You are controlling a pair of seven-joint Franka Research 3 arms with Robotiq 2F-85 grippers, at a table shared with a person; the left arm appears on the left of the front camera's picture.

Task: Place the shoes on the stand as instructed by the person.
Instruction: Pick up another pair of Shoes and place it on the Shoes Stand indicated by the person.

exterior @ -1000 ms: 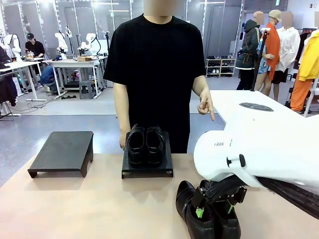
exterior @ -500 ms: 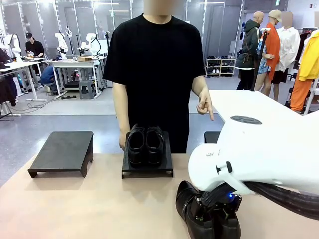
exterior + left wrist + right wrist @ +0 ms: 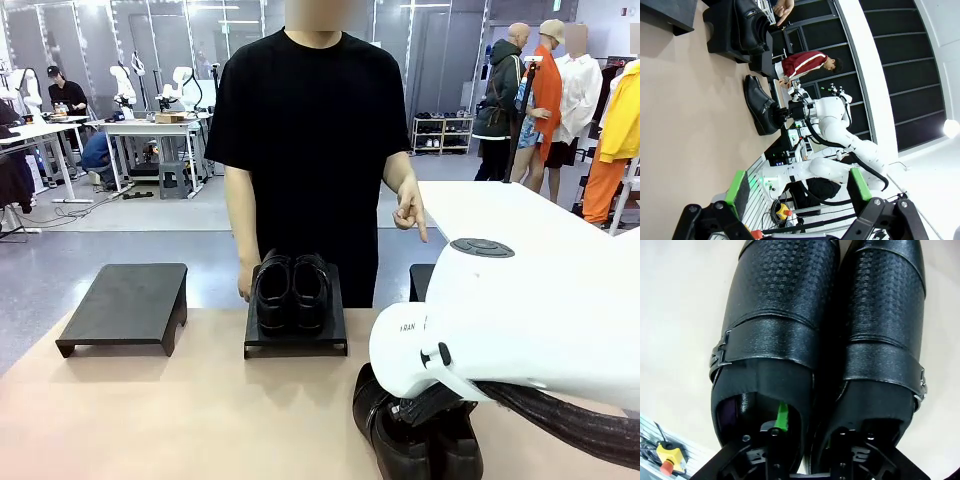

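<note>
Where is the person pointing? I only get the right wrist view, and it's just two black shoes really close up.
Observer: The person's hand points a finger down, over a dark stand half hidden behind the right arm.
Operator: Are other shoes out there?
Observer: Yes, apart from your gripped pair, another black pair sits on the middle stand.
Operator: What's the left gripper doing?
Observer: The left gripper is open, with nothing between its fingers.
</note>
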